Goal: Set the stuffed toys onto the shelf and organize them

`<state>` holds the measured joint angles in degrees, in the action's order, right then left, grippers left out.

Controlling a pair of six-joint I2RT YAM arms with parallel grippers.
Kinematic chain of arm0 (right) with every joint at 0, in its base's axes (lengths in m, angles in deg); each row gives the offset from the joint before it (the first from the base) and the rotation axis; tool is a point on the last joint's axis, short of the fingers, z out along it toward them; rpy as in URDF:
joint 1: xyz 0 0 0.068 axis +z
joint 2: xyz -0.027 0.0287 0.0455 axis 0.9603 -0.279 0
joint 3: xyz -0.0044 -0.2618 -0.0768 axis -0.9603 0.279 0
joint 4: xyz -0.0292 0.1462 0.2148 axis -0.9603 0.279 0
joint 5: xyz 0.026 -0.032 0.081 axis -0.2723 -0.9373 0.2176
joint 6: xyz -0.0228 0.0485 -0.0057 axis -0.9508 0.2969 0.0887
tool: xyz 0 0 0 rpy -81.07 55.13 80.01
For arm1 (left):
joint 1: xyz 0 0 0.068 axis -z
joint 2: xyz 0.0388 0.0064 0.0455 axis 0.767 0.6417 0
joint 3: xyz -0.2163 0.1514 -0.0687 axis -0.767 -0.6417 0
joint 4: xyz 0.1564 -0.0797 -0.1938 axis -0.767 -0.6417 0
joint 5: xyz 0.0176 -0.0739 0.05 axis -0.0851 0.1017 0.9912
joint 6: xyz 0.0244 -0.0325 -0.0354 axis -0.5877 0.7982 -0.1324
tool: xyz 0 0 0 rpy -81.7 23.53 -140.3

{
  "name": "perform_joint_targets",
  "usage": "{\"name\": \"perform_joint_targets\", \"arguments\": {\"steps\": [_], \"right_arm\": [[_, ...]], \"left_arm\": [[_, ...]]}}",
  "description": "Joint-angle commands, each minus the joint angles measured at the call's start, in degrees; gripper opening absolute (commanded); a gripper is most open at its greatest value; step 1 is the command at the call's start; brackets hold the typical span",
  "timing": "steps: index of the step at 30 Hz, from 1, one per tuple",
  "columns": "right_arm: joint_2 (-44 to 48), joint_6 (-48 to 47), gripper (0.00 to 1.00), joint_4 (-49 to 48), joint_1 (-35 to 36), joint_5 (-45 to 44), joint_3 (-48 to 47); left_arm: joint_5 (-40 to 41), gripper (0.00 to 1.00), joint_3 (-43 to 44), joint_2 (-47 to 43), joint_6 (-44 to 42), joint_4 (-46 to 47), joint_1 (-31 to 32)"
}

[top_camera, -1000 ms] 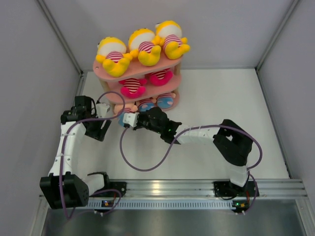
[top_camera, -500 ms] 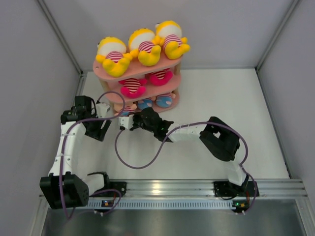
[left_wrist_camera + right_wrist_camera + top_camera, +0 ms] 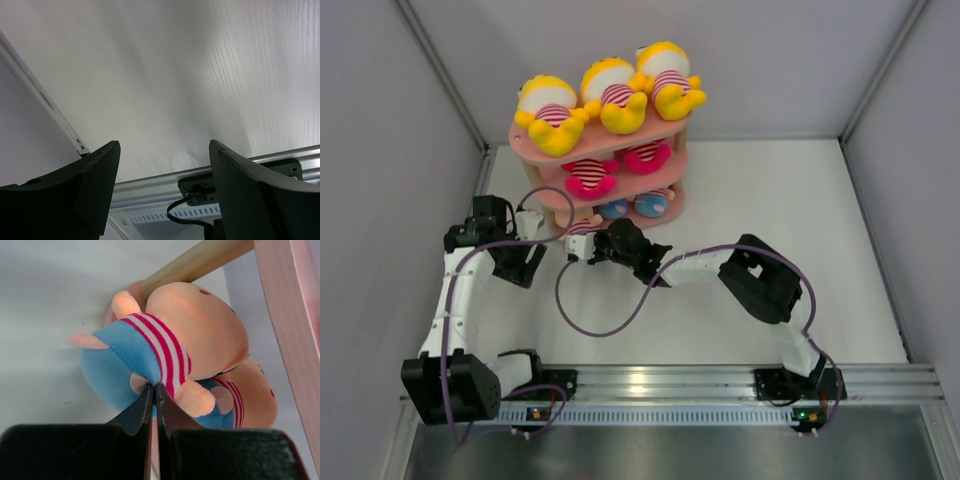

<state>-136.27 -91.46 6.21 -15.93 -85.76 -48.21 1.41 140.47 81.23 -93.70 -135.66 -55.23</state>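
The right gripper (image 3: pixel 153 390), clamping a peach-headed doll (image 3: pixel 200 340), has pushed it into the shelf (image 3: pixel 280 300), almost placed; left gripper (image 3: pixel 165 165) gapes empty

The doll (image 3: pixel 190 330) is soft plush cloth, the post (image 3: pixel 200 260) smooth wood, the shelf board (image 3: pixel 287 315) matt pink.

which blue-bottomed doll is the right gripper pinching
The leftmost doll, its striped shirt caught in the right gripper; the other two lie free further right.
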Motion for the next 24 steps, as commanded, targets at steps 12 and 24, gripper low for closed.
{"name": "perform_joint_targets", "arguments": {"steps": [12,24], "right_arm": [[4.05,14.60,0.38,-4.76,0.14,-1.75,2.08],[11.60,23.91,0.61,-6.70,0.23,-2.45,6.91]], "left_arm": [[-10.53,0.78,-1.66,-1.20,-3.16,0.62,0.23],[-17.31,0.78,-4.74,2.84,-10.02,8.26,0.23]]}}
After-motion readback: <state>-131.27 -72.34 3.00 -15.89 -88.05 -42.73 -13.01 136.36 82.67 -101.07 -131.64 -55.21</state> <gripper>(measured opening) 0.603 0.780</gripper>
